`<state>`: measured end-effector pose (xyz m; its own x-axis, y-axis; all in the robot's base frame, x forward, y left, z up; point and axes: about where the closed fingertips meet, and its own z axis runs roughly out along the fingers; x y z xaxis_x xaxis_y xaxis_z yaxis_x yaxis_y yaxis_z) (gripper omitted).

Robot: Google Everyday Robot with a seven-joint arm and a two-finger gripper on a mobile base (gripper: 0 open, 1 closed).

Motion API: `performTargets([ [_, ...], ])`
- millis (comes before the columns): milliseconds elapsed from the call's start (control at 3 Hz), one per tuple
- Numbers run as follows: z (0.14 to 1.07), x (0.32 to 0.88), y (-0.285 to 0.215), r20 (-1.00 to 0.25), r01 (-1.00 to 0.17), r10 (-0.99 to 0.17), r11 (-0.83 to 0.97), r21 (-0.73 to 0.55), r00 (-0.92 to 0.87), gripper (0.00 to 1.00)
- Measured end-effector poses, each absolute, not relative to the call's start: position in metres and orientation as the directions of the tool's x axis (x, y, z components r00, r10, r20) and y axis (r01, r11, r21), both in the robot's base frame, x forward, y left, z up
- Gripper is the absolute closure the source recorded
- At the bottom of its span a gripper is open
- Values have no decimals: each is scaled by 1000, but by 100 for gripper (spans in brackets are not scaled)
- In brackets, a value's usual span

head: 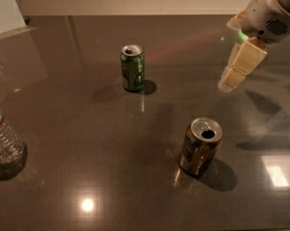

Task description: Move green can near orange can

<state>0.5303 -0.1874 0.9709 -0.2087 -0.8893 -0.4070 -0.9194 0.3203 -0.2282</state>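
At the far right of the counter (86, 143), the gripper (230, 81) hangs in the air above the dark surface, slanting down and toward the left. It is spread wide open, and nothing shows in its grasp. The green can (133, 67) lies well apart from it, off to the left at about the same depth, with bare counter between the two. This can stands upright, its long axis vertical, its silver top and drinking hole facing up and its pale markings on the side toward the near edge. The orange can (200, 147) also stands upright, nearer in the scene and right of centre, nearer than the gripper and a little left of it. So the green can sits far and left of the orange can, well apart from it. As I judge it, the coming move turns on a long leftward reach, closing across the can's round body. A clear water bottle (2, 138) stands at the near left, away from this path.
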Motion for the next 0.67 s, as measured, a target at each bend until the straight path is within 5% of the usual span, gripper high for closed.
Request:
performTargets([
  [667,935,569,-124,-550,-931,-827,285,-229,-118,0],
])
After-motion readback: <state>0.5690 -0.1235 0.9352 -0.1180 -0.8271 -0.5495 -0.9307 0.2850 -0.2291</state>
